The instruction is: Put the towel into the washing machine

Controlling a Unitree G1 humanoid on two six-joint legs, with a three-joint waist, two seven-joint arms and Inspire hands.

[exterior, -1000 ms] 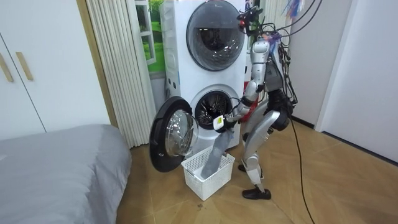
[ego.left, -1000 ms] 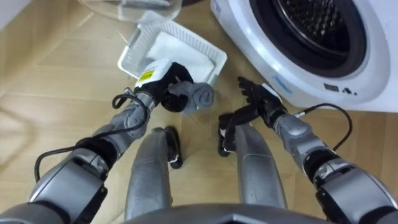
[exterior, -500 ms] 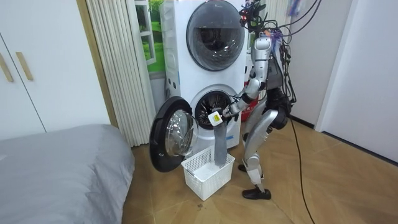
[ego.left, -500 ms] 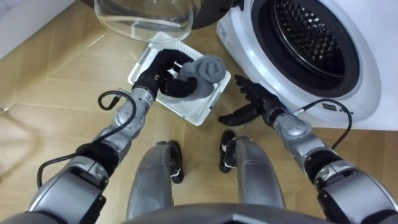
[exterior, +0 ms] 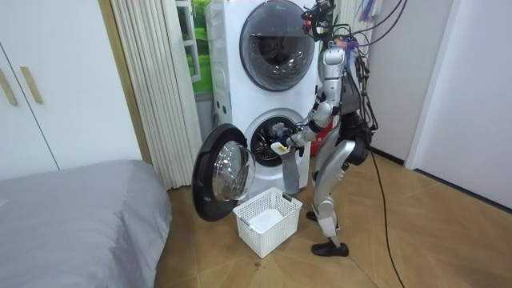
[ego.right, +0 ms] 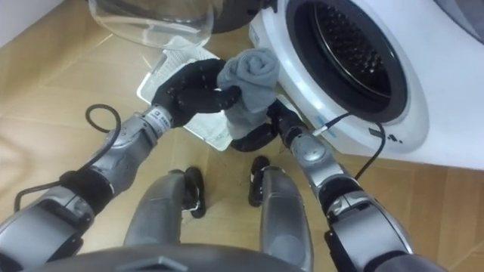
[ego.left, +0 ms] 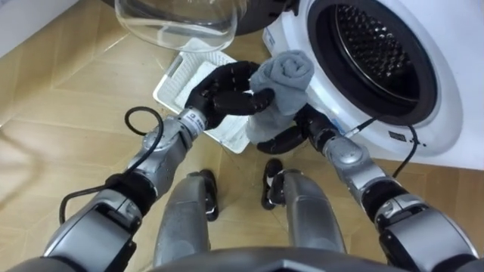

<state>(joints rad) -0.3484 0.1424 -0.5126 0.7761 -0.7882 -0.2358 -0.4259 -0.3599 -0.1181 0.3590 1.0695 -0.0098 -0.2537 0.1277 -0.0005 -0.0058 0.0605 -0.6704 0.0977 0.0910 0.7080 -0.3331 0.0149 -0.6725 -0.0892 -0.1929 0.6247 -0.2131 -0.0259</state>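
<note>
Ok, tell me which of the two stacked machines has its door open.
The lower machine: its round door stands swung open towards the room view's left, beside the white basket. The upper machine has its door shut.

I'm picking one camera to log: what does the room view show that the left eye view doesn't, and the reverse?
The room view adds the bed, the curtain and a second machine stacked above. The left eye view adds the perforated drum, the left hand curled round the towel and the right hand under its hanging end. Both show the towel, the white basket, the open door and the washing machine.
</note>
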